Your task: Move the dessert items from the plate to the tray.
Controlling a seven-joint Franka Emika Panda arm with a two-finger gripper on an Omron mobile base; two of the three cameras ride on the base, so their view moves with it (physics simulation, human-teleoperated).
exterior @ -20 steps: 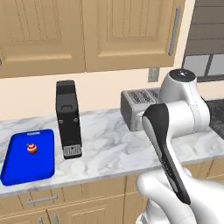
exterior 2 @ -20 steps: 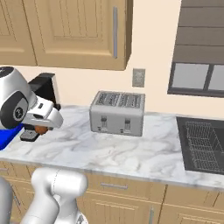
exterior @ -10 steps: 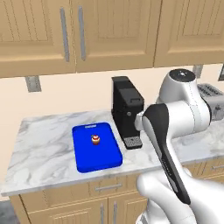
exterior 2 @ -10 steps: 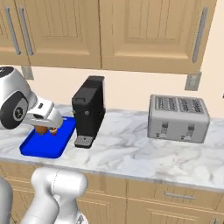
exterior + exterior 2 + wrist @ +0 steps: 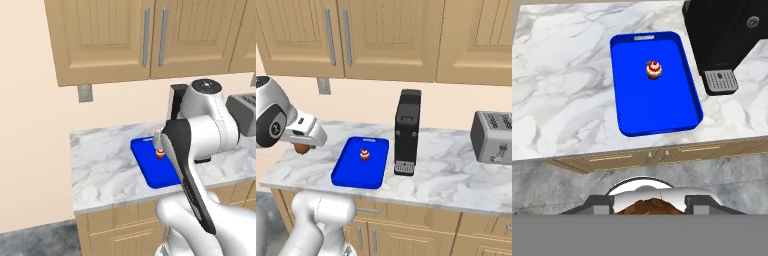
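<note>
Marble tabletop [image 5: 456,175] lies below and ahead of our gripper [image 5: 302,148]. Next in size, the black coffee machine [image 5: 407,131] stands beyond the blue tray [image 5: 351,174]. On that tray we note the red-and-white cupcake [image 5: 364,155]. Our gripper, left of the tray, is clamped on the brown ball [image 5: 302,148].

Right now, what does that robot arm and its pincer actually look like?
The arm is glossy white, built from fat rounded segments with dark grey joint caps and a black band along one link. The pincer is a boxy white hand with small dark fingertips. No cables are visible.
</note>
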